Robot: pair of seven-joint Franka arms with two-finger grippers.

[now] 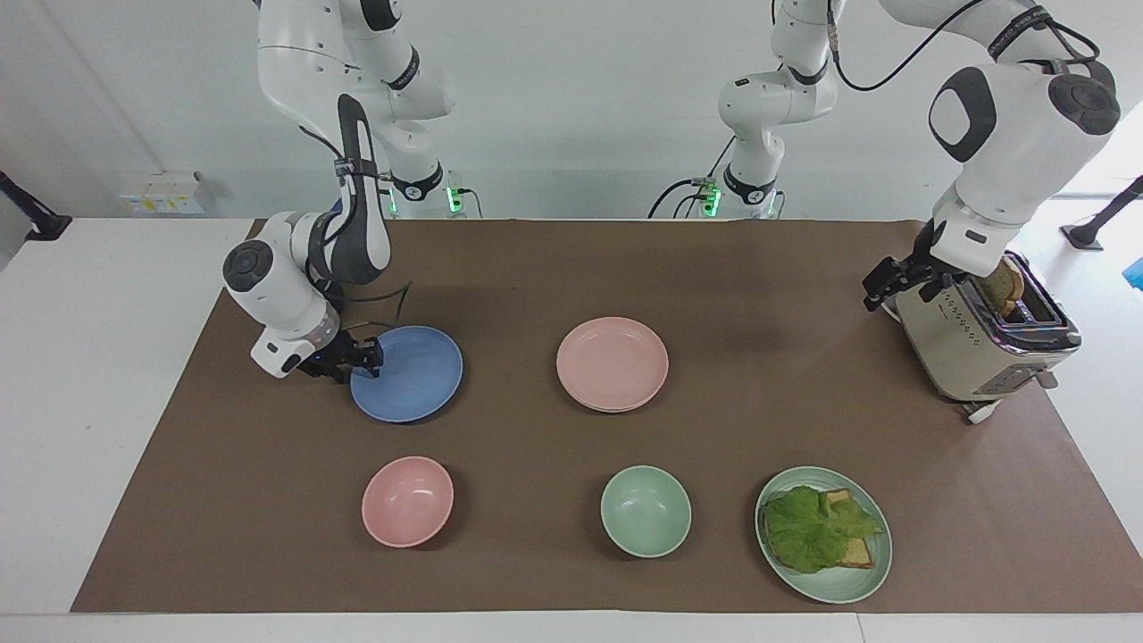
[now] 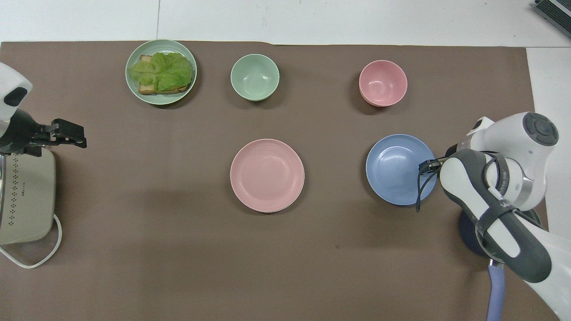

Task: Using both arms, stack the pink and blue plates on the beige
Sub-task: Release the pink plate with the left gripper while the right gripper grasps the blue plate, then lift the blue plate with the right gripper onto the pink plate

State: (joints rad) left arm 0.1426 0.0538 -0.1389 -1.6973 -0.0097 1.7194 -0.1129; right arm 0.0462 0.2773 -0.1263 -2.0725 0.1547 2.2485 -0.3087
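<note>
The blue plate [image 1: 415,375] [image 2: 397,171] lies flat on the brown mat toward the right arm's end of the table. My right gripper [image 1: 364,355] [image 2: 426,166] sits low at that plate's rim, on the side facing the arm's own end. The pink plate [image 1: 613,357] [image 2: 266,174] rests mid-table, and a thin second rim under it is the beige plate [image 1: 616,409], otherwise hidden. My left gripper [image 1: 880,290] [image 2: 73,133] hangs open and empty in the air beside the toaster, well away from the pink plate.
A beige toaster [image 1: 982,330] holding a bread slice stands at the left arm's end. Farther from the robots sit a pink bowl [image 1: 407,500], a green bowl [image 1: 645,511] and a green plate [image 1: 880,558] with lettuce and bread.
</note>
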